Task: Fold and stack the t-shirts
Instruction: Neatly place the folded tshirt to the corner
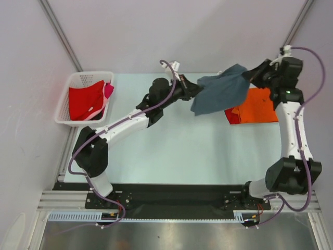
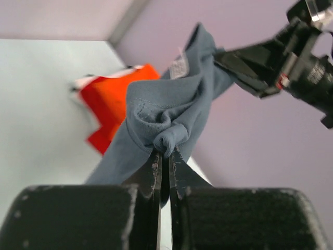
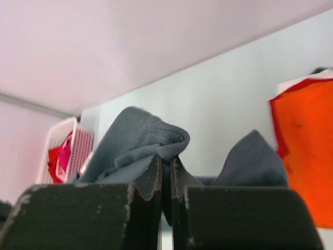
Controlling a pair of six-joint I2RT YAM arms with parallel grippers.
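Your left gripper (image 2: pixel 163 154) and right gripper (image 3: pixel 165 162) both clamped on the slate-grey cloth t-shirt (image 1: pixel 221 92), above the bench's (image 1: pixel 182 151) far edge, bright orange t-shirt (image 1: pixel 257 107) alongside

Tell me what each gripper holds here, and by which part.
Both hold the grey t-shirt, which hangs in the air between them. The left gripper pinches a bunched edge at one end, the right gripper a hemmed fold at the opposite end.

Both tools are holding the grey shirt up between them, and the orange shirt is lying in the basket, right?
No: the orange shirt lies on the table beside the right arm, not in the basket, as the top external view shows. The left tool and right tool do hold the grey shirt up.
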